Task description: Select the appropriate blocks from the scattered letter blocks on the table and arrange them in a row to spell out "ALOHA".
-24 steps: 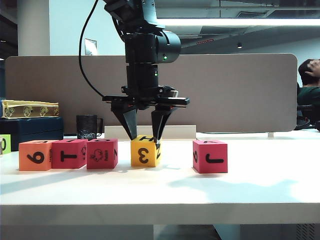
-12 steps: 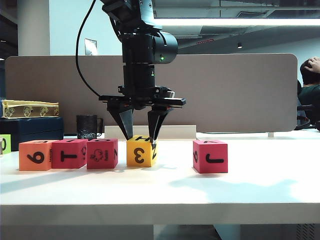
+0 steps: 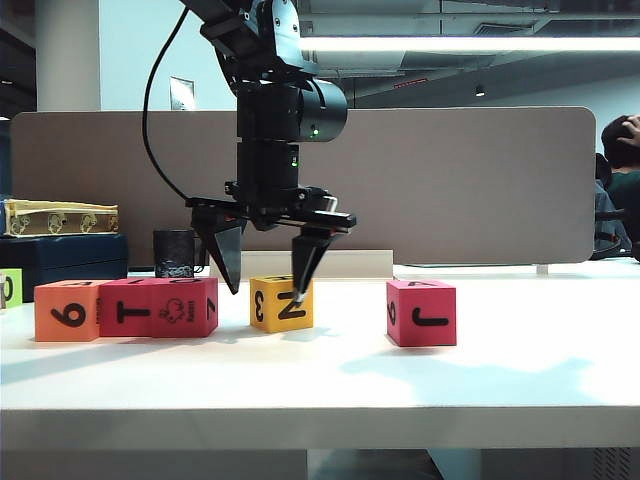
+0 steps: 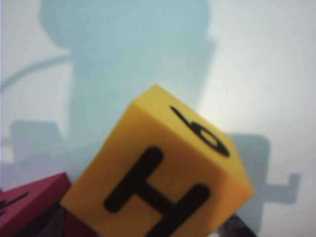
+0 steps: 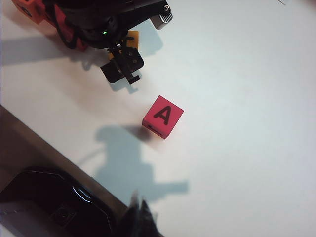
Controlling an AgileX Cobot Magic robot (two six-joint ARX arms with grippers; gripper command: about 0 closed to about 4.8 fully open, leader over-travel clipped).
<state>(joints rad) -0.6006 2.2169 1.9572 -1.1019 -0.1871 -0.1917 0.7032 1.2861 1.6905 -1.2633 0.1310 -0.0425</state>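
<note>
On the white table (image 3: pixel 500 380) an orange block (image 3: pixel 66 311) and two magenta-red blocks (image 3: pixel 130 308) (image 3: pixel 185 308) stand touching in a row at the left. To their right, a small gap away, sits the yellow block (image 3: pixel 281 303), H on top in the left wrist view (image 4: pixel 158 187). My left gripper (image 3: pixel 265 285) hangs over it, open, with one finger on each side. A magenta-red block (image 3: pixel 421 312), A on top (image 5: pixel 163 116), stands alone further right. My right gripper (image 5: pixel 140 217) is shut and empty, high above the table's edge.
A lime-green cube (image 3: pixel 8 288) peeks in at the far left edge. Behind the row are a black mug (image 3: pixel 173 255), a dark box with a yellow box on it (image 3: pixel 60 217) and a beige partition (image 3: pixel 480 180).
My left gripper carried the yellow block a little left, toward the row, then opened. The block has turned but shows the same faces. The two magenta-red blocks slid slightly left.
</note>
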